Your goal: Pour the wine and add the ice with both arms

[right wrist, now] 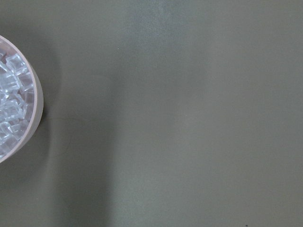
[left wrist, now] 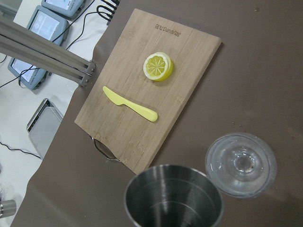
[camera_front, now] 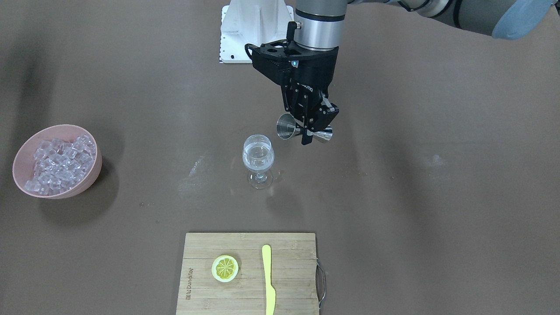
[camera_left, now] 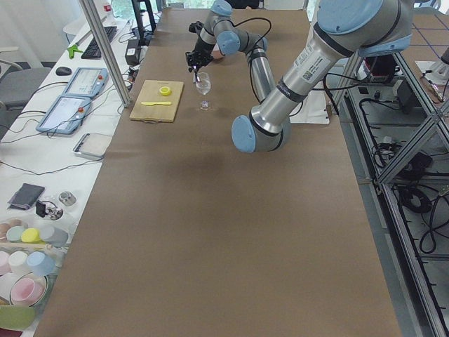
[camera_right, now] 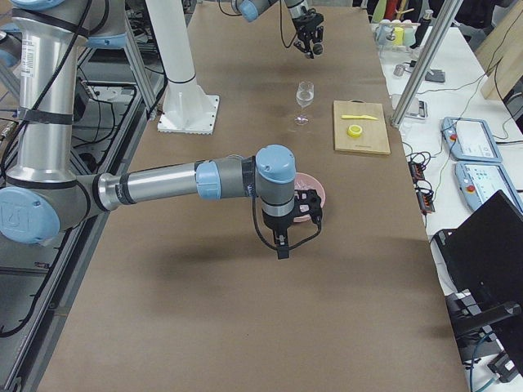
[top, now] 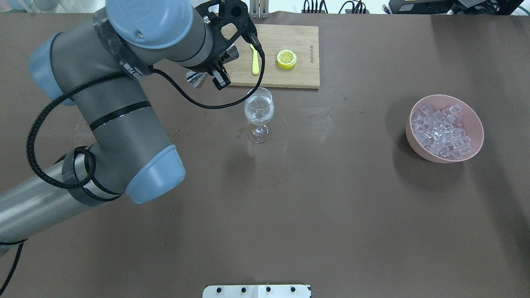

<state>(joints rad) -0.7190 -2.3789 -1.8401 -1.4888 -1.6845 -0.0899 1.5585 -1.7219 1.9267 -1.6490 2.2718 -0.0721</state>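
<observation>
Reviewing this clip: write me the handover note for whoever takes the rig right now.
Left gripper: jaws shut on the steel jigger, which is tipped sideways beside the wine glass and looks empty.
Right gripper: near the pink bowl; open or shut, cannot tell.
Wine is in the glass; ice sits in the bowl, none seen in the glass.
Done: the pour, apparently.
To do: put the jigger down, add ice to the glass.
</observation>
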